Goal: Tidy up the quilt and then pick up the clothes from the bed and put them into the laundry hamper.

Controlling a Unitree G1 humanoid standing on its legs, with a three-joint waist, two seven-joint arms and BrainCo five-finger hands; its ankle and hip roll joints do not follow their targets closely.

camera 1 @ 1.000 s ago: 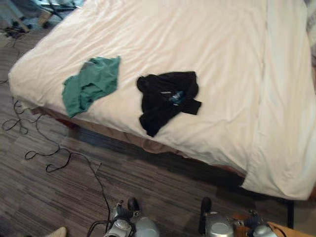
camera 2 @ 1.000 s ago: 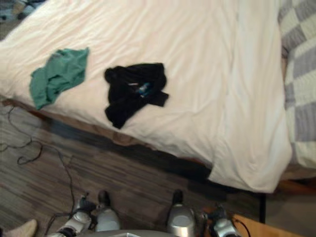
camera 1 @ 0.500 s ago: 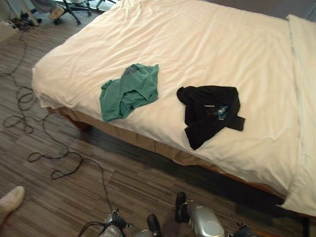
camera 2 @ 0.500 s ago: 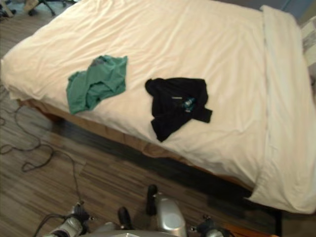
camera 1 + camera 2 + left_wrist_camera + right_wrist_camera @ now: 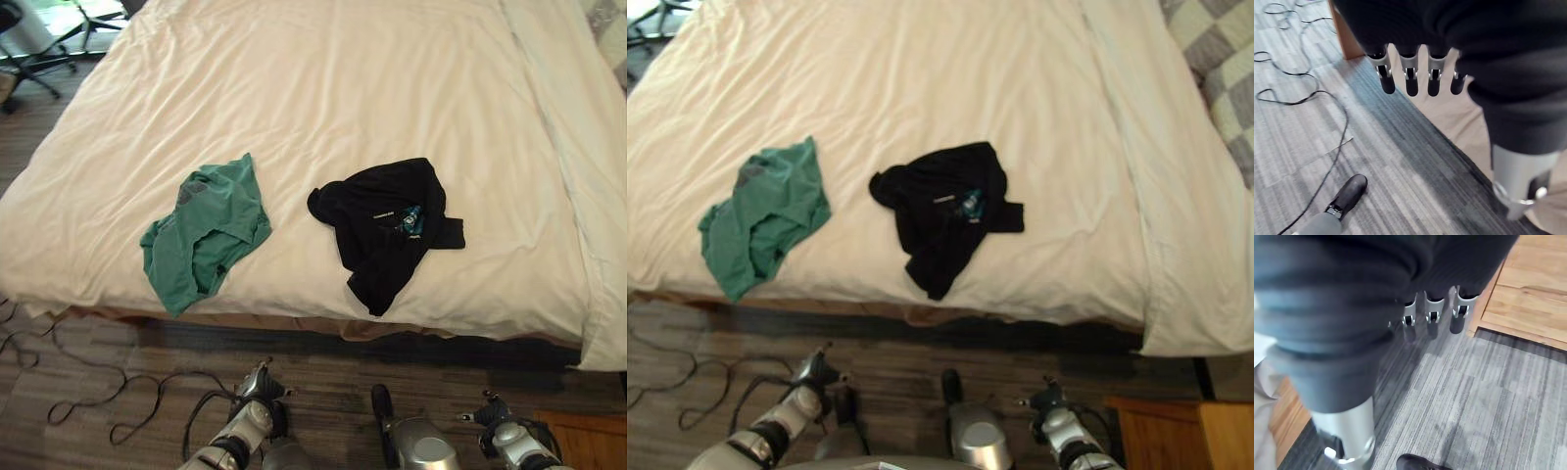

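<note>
Cream quilt [image 5: 323, 88] lies smooth, with a green shirt [image 5: 201, 233] beside a black garment [image 5: 385, 223]. Left hand [image 5: 1415, 68] and right hand [image 5: 1432, 308] hang empty near the bed's edge, fingers straight.

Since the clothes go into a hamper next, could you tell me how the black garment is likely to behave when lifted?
The black garment lies crumpled in soft folds on the quilt, so it will probably hang limp and drape. A loose part reaches toward the bed's edge and may trail. It looks light, so both open hands should manage it.

A bedroom: a wide bed [image 5: 323, 304] under a cream quilt [image 5: 323, 88], clothes lying on it, grey wood-look floor [image 5: 323, 382], wooden furniture [image 5: 1171, 431] alongside.
</note>
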